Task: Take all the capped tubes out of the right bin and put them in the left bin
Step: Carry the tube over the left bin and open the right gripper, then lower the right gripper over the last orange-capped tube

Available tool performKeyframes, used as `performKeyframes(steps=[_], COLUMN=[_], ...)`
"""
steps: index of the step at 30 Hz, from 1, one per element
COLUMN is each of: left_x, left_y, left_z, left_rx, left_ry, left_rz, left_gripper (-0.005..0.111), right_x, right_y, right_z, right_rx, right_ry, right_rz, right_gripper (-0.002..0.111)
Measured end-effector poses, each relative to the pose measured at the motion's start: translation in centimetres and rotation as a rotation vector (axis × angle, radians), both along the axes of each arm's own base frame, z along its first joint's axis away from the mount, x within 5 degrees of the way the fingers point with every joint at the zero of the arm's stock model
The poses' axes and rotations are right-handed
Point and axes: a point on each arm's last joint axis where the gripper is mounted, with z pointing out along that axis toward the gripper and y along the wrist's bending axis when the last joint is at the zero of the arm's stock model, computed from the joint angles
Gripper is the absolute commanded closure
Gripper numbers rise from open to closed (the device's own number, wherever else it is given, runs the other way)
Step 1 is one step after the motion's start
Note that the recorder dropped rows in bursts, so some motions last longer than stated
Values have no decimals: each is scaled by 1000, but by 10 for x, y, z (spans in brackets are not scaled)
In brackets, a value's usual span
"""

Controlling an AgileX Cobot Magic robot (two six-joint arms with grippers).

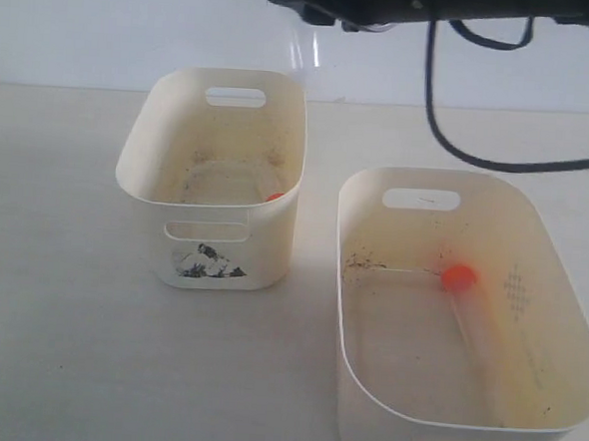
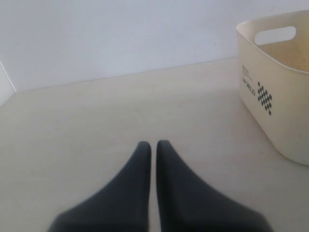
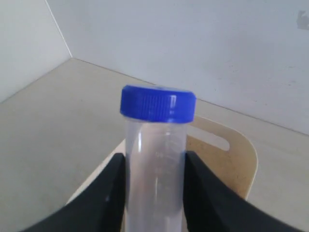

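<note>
My right gripper (image 3: 155, 166) is shut on a clear tube with a blue screw cap (image 3: 157, 104), held upright between the black fingers (image 3: 108, 193). Under it lies the handle end of a cream bin (image 3: 227, 164). In the exterior view the clear tube (image 1: 307, 49) hangs from the dark arm (image 1: 388, 1) above the back right of the left bin (image 1: 149, 142), the smaller one with sticker remains. An orange cap (image 1: 275, 195) peeks out inside it. In the right bin (image 1: 366, 285) lies one orange-capped tube (image 1: 461, 281). My left gripper (image 2: 153, 145) is shut and empty over bare table.
A cream bin wall with a checkered print and the word WORLD (image 2: 275, 92) stands off to one side of the left gripper. A black cable (image 1: 498, 158) runs behind the right bin. A pale wall (image 1: 107, 19) closes the back of the table.
</note>
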Motion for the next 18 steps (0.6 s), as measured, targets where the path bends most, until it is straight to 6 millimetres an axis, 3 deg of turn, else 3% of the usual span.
performKeyframes(steps=[3,5,6,7,8,14,17,18], left_x=[0,0,0,0,0,0,0,0], left_y=[0,0,0,0,0,0,0,0], left_z=[0,0,0,0,0,0,0,0], left_rx=[0,0,0,0,0,0,0,0], left_ry=[0,0,0,0,0,0,0,0], left_rz=[0,0,0,0,0,0,0,0], left_gripper=[102,102,102,102,102,102,102,102], right_x=[19,28,33,37,38,19,0,-6], right_y=[14,19,22,24,25,25,12,0], right_z=[-12,-17,-21,-25,-25,-7,5,5], right_rx=[-23,-25,-29,-26,-12,-12,-125,-192], right_ry=[9,17,25,38,50,100,164,240], right_rz=[8,8,7,7,7,106,111,30], right_gripper=[58,45,57,78,107,109,109,109])
